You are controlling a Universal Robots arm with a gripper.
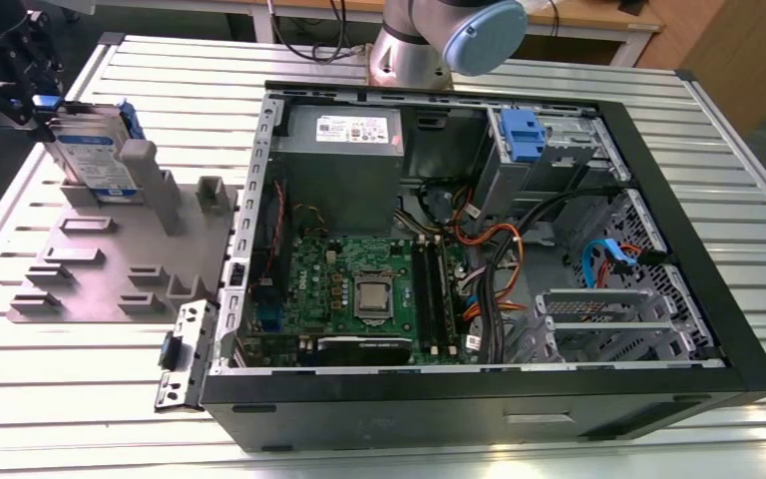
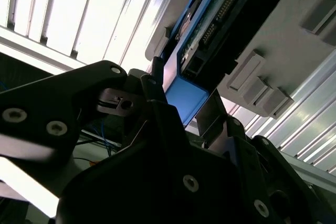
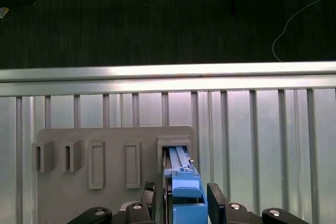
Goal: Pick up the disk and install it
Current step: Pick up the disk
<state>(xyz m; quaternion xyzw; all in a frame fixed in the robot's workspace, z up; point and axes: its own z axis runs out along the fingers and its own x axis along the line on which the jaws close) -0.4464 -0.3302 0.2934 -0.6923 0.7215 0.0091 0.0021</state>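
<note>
The disk [image 1: 97, 150] stands on edge in a slot at the far corner of the grey holder plate [image 1: 104, 264], at the exterior view's left. It is silver with a white-and-blue label and blue rails. My gripper [image 1: 35, 98] sits over its upper end. In the first wrist view the disk's blue rail [image 3: 185, 184] lies between the two dark fingers, and my gripper [image 3: 181, 196] is not yet shut on it. The second wrist view shows the disk's underside [image 2: 210, 22] and my gripper [image 2: 181, 103] still open around the blue end.
An open computer case [image 1: 702, 259] lies on the slatted metal table [image 1: 64, 399] to the exterior view's right of the holder plate. A drive bay with a blue latch [image 1: 523, 135] sits at its far side. The arm's base [image 1: 417, 45] stands behind the case.
</note>
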